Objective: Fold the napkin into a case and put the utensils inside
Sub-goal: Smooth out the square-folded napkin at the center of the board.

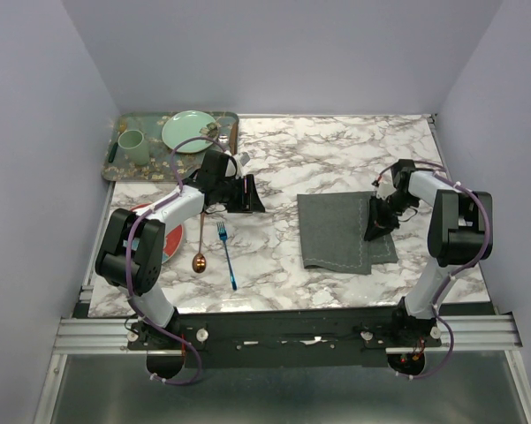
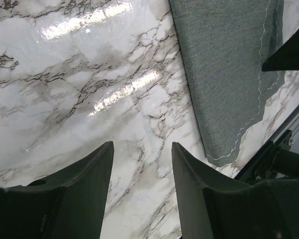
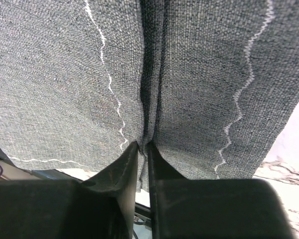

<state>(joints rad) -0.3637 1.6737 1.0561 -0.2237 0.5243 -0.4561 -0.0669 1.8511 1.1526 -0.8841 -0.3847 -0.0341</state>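
The dark grey napkin (image 1: 336, 231) lies flat on the marble table, right of centre, as a rough square with pale stitching. My right gripper (image 1: 375, 230) stands at its right edge, shut on a pinched-up ridge of the napkin (image 3: 199, 74), which runs between the right gripper's (image 3: 143, 145) fingers. My left gripper (image 1: 252, 196) hovers open over bare marble left of the cloth, and in its wrist view the left gripper (image 2: 142, 149) has nothing between its fingers and the napkin (image 2: 224, 74) is at the upper right. The blue fork (image 1: 227, 254) and copper spoon (image 1: 200, 247) lie side by side at the front left. No case is in view.
A patterned green tray (image 1: 110, 163) at the back left carries a green plate (image 1: 188, 131) and a green cup (image 1: 132, 146). A red plate (image 1: 172, 243) sits under the left arm by the spoon. Purple walls enclose the table on three sides.
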